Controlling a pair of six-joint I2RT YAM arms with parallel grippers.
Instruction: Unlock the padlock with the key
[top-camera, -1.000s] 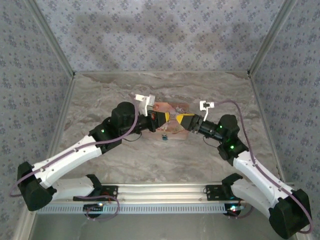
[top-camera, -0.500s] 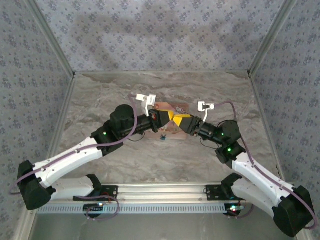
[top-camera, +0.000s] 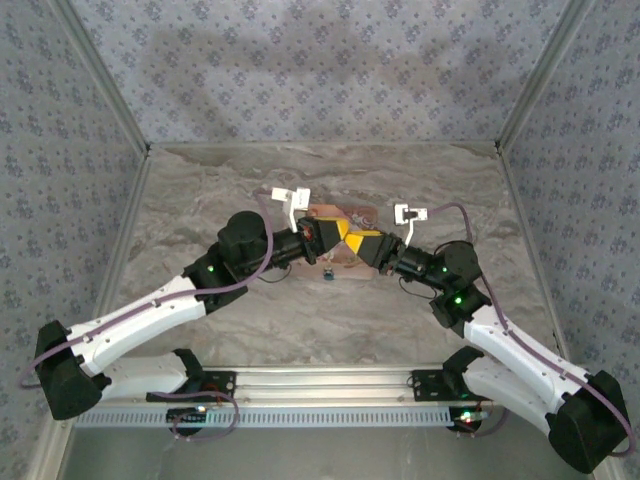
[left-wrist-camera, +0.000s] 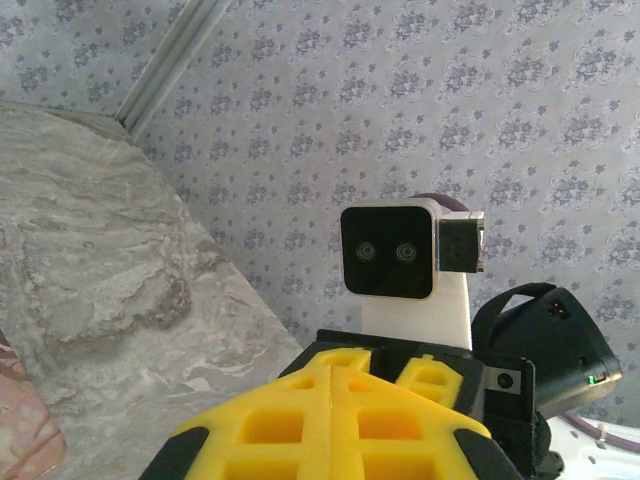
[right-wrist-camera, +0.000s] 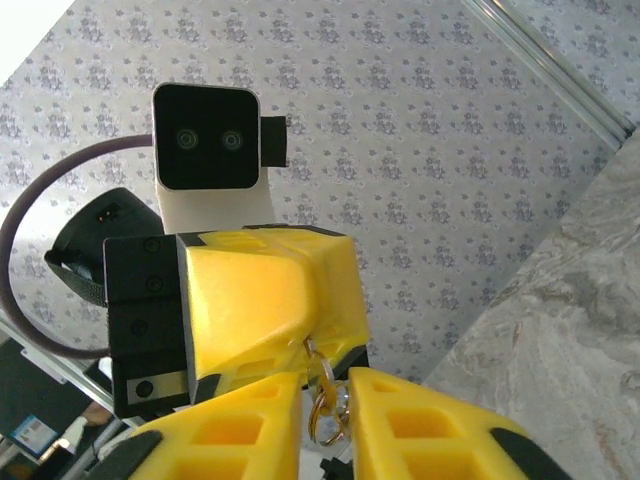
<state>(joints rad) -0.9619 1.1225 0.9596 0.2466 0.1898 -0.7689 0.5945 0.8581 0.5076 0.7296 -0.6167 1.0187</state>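
Observation:
My left gripper (top-camera: 341, 231) and right gripper (top-camera: 353, 238) meet tip to tip in the air above a pink printed box (top-camera: 352, 262). The left gripper (left-wrist-camera: 330, 372) is shut, its yellow fingers pressed together. In the right wrist view a metal key ring (right-wrist-camera: 330, 398) hangs out of the left fingertips (right-wrist-camera: 270, 300); the key's blade is hidden inside them. The right gripper (right-wrist-camera: 325, 400) has its fingers close on either side of that ring. The padlock (top-camera: 327, 271), tiny and blue, lies on the box, at its front edge.
Patterned walls enclose the marble table (top-camera: 420, 180) on three sides. An aluminium rail (top-camera: 320, 380) runs along the near edge between the arm bases. A corner of the pink box (left-wrist-camera: 25, 425) shows low left in the left wrist view.
The right gripper has moved left up to the left gripper's tips and narrowed its fingers around the key ring. The left gripper has edged slightly right and stayed shut.

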